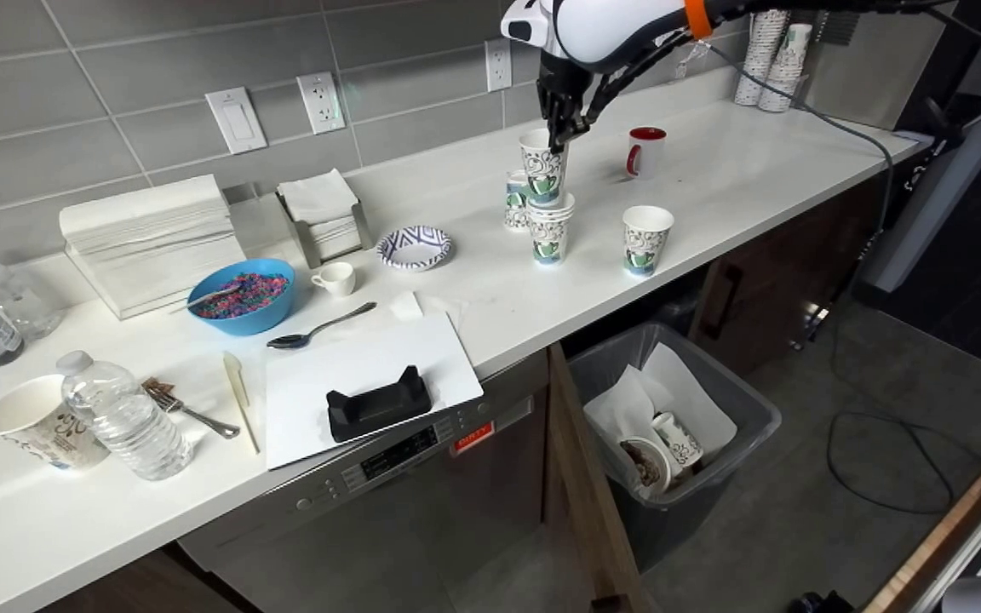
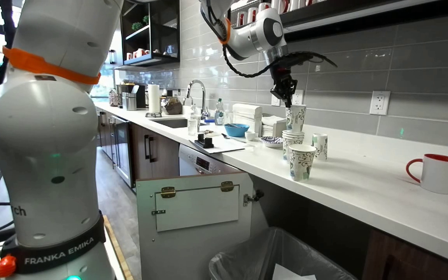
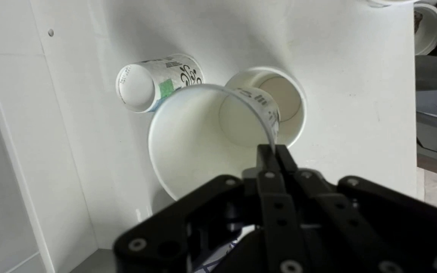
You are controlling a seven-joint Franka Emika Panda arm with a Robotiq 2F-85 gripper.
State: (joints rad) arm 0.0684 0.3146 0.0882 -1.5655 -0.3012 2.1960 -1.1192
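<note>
We have end effector (image 3: 274, 151) pinching cup (image 3: 190, 140) by rim, axis near vertical; wrist view: stack (image 3: 288, 98) at 12 o'clock from end effector, under cup's base.

Upper cup (image 1: 542, 174): above the cup stack (image 1: 548, 236)
Inverted cup (image 1: 514, 203): between cup stack and wall edge of the counter (image 1: 712, 170)
Front cup (image 1: 646, 243): near the front edge
Board (image 1: 299, 417): at front edge, stand (image 1: 378, 407) on top
Bin (image 1: 665, 524): below front edge, paper (image 1: 695, 398) inside
</note>
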